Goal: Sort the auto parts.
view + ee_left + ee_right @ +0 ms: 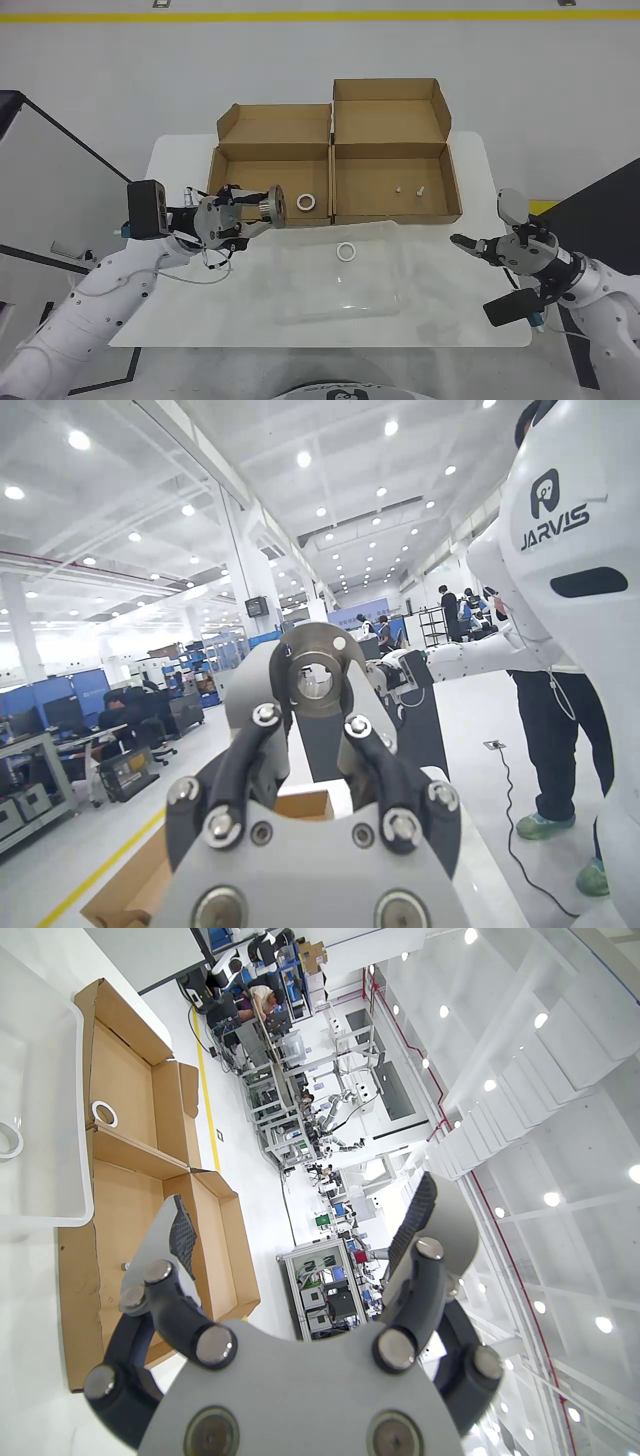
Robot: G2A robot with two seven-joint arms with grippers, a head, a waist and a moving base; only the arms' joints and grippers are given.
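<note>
Flange (279, 205) clamped in left hand (262, 207) near left box's (250, 172) front edge, right hand (300, 1200) spread wide, empty, at table (500, 300) edge.

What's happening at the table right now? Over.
Left gripper jaws shut on metal flange, over a cardboard box. Right gripper jaws open, empty. Nothing blocking.

Top camera above the bench (450, 320), left wrist camera close behind left hand (310, 687), facing the hall, right wrist camera tilted up, sharing cardboard boxes (125, 1198) with top.

Brown boxes (250, 180), white ring (347, 251), grey flange (277, 205)
</note>
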